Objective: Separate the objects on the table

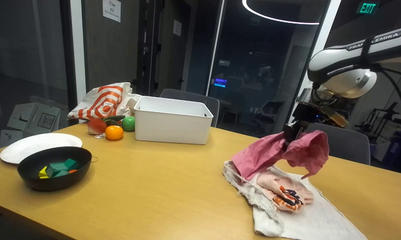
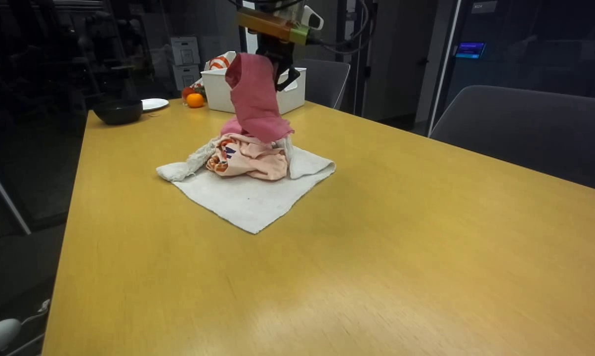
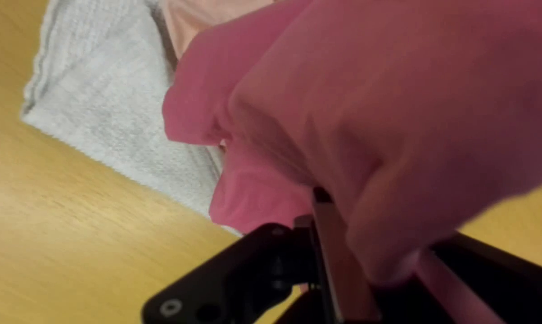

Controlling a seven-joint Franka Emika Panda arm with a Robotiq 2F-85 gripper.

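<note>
My gripper [image 1: 289, 138] is shut on a dark pink cloth [image 1: 258, 153], which hangs from the fingers on both sides. The dark pink cloth also shows in an exterior view [image 2: 258, 106] and fills much of the wrist view [image 3: 388, 90], covering part of the fingers. Its lower end touches the pile below. A pale pink cloth [image 1: 280, 186] with an orange and dark print lies crumpled on a white towel [image 1: 313, 220]. The towel lies on the table, partly folded, and shows in the wrist view [image 3: 113, 108]. The gripper [image 2: 281, 79] is above this pile.
A white bin [image 1: 172, 128] stands at the table's far side. Beside it are an orange [image 1: 114, 132], a green item [image 1: 128, 124], a red item [image 1: 96, 126] and a plastic bag [image 1: 117, 100]. A black bowl [image 1: 64, 181] with several blocks stands by a white plate [image 1: 12, 151].
</note>
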